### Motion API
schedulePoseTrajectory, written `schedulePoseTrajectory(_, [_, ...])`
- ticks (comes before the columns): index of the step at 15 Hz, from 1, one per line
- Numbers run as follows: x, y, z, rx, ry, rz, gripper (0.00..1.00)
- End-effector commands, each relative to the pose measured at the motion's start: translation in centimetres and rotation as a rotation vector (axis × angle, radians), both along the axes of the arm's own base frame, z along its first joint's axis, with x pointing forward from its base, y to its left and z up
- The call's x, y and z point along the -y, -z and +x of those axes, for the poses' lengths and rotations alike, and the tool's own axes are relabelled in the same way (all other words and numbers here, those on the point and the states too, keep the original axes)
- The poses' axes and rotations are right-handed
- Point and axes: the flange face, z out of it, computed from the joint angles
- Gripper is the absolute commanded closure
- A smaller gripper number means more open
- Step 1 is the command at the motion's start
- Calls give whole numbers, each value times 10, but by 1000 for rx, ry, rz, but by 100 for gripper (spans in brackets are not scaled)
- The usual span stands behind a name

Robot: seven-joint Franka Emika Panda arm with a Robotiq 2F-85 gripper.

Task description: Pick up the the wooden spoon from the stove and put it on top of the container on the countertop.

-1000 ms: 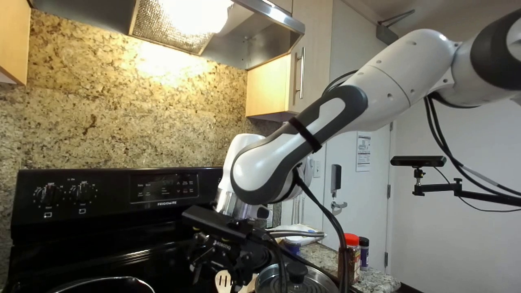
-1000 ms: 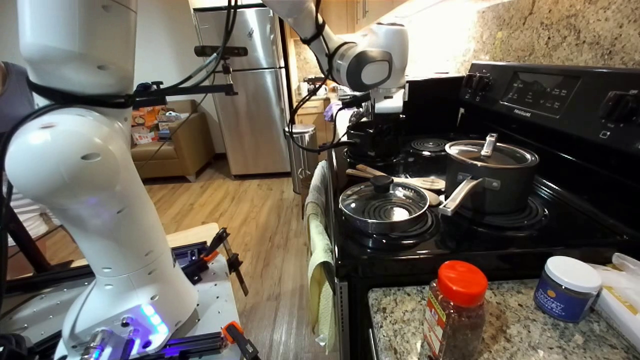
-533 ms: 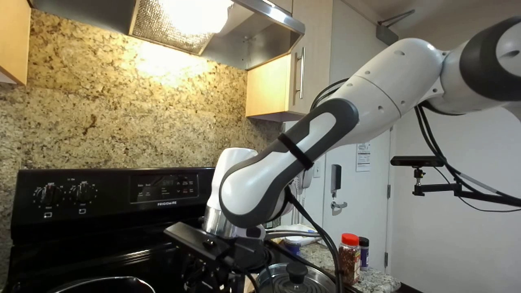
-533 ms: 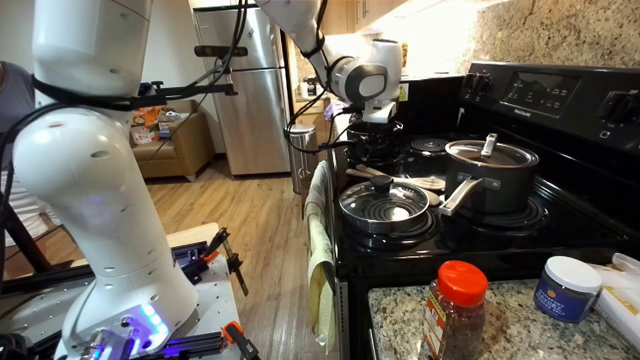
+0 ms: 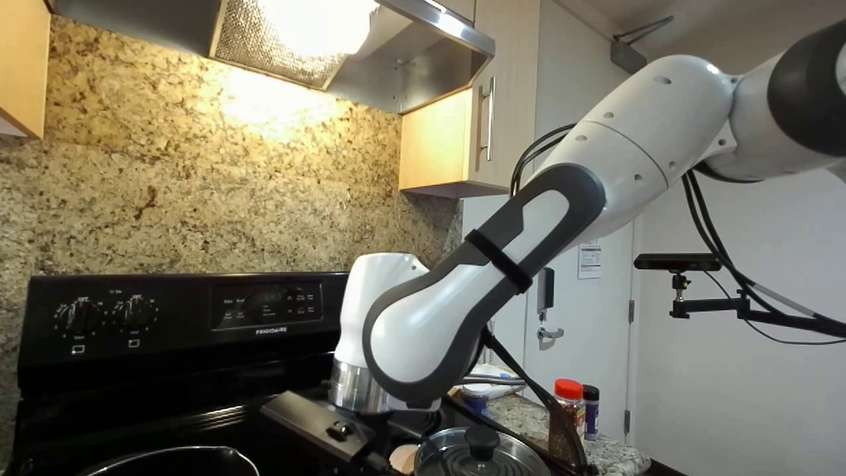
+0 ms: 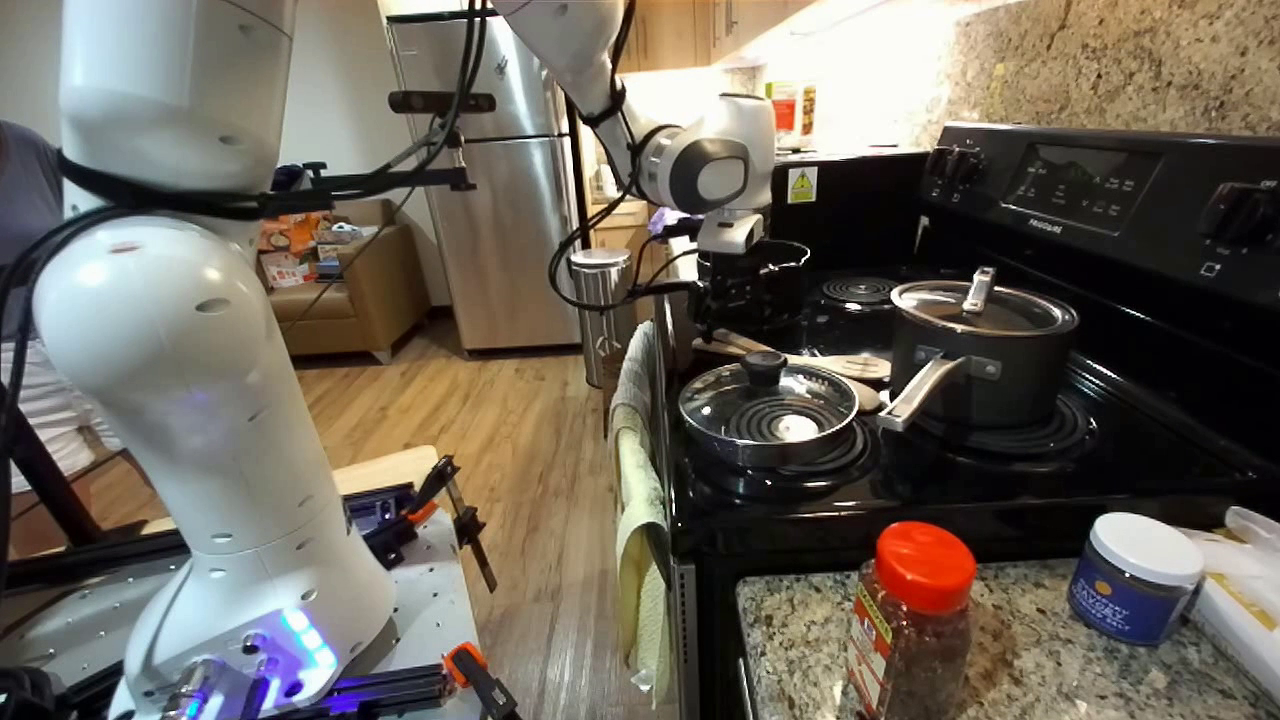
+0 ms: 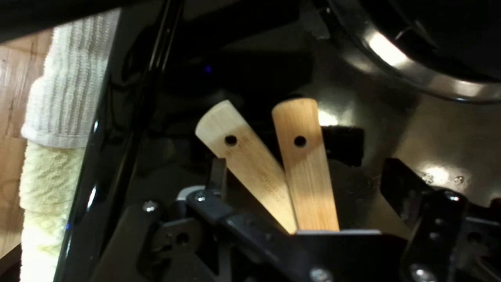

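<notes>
Two wooden utensils lie crossed on the black stove [image 6: 1000, 490], between the lidded pan and the back pot. In an exterior view one has a slotted head [image 6: 850, 367], the other a plain rounded head [image 6: 863, 397]; the latter looks like the wooden spoon. Their handles, a pale one [image 7: 250, 164] and a more orange one [image 7: 307, 168], show in the wrist view; which belongs to which head I cannot tell. My gripper [image 7: 307, 180] stands open above both handles, holding nothing. On the countertop [image 6: 800, 620] are a red-lidded jar [image 6: 915, 600] and a white-lidded jar [image 6: 1135, 580]; which is the container is unclear.
A glass-lidded pan [image 6: 768, 410] sits at the stove's front, a tall lidded pot [image 6: 985, 350] beside the spoon heads. Another dark pot [image 6: 785, 255] stands close behind my gripper. A towel [image 6: 635, 500] hangs over the stove's front edge.
My arm has come down and, in an exterior view, shifted left toward the stove's front edge, over the handles. The gripper has stayed open, and the utensils lie as before.
</notes>
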Motion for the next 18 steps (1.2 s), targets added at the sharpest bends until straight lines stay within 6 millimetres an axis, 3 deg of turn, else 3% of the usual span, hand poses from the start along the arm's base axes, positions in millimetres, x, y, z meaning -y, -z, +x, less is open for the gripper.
schedulePoseTrajectory(1, [9, -8, -12, -11, -1, -42, 25])
schedulePoseTrajectory(2, [11, -8, -11, -15, -12, -51, 26])
schedulePoseTrajectory(12, [21, -13, -4, -23, -69, -92, 92])
schedulePoseTrajectory(18, [22, -19, 0, -19, -116, -107, 88])
